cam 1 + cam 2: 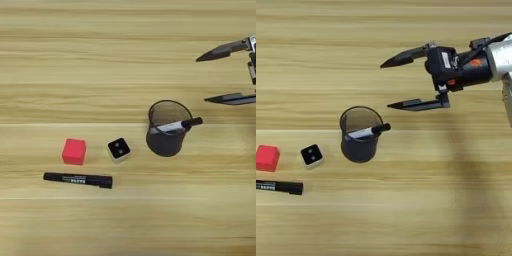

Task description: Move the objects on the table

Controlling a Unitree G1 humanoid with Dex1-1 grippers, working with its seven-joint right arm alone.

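Observation:
A black wire-mesh pen cup (pixel 167 131) (pixel 359 134) stands upright near the middle of the light wooden table (pixel 125 60). A slim white marker with a black cap (pixel 178 125) (pixel 369 132) lies tilted inside it, cap end poking over the right rim. An all-black marker with white print (pixel 78 179) (pixel 279 187) lies flat at the front left. My right gripper (pixel 390 85) (pixel 204 80) hovers up and to the right of the cup, open wide, with nothing between its black fingers.
A red cube (pixel 74 151) (pixel 267 157) and a small black-topped cube with white dots (pixel 119 149) (pixel 311 154) sit left of the cup. The silver forearm (pixel 496 60) reaches in from the right edge.

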